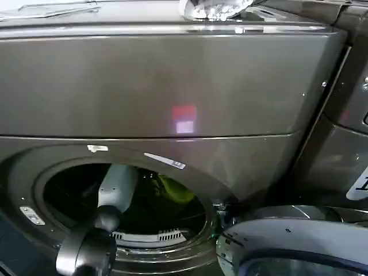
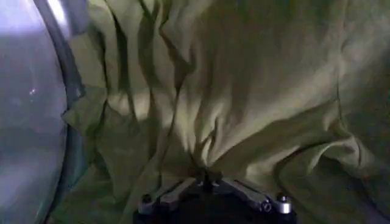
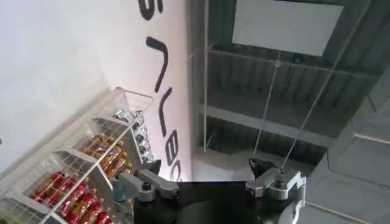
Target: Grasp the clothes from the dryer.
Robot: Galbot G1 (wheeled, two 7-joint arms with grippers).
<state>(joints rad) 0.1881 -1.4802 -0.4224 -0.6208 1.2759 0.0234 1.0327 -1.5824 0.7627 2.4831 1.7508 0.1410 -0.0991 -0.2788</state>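
— Left gripper [image 2: 207, 181]?
— Closed to a point, fingers [image 2: 177, 190] meeting at the tips and pinching a gathered tuck of the clothes [image 2: 244, 91]. Creases fanning outward from that pinch in every direction.

— And the cloth relative to those fingers?
— Directly ahead of the tips and touching them, spreading away on both sides and beyond; olive to yellow-green, deeply folded.

— Long axis, direction?
— Hard to call for the whole bundle. Main folds running away from the pinch toward the far side of the wrist view; one edge draped against the pale curved drum wall [image 2: 30, 122]. From the head view, just a yellow-green patch [image 1: 172, 192] showing deep in the drum, right of the arm, tilted slightly from upper left down to lower right.

— Location of the bundle overall?
— Inside the dryer [image 1: 172, 86], behind the round drum mouth [image 1: 123, 207], toward the back and right of centre.

— The arm itself?
— Left arm [image 1: 112, 195] reaching in through the opening from lower left, pale grey forearm angled up and inward, dark joint [image 1: 86, 250] just outside the rim.

— Around that?
— Bronze-grey front panel above the mouth, with a dim red light [image 1: 184, 112] glowing on it. Open door [image 1: 293, 241] swung out at lower right, pale ring facing up.

— Right gripper [image 3: 210, 179]?
— Spread apart and holding nothing, raised clear of the machine and aimed up toward a ceiling, with a wire rack of bottles [image 3: 79, 176] off to one side.
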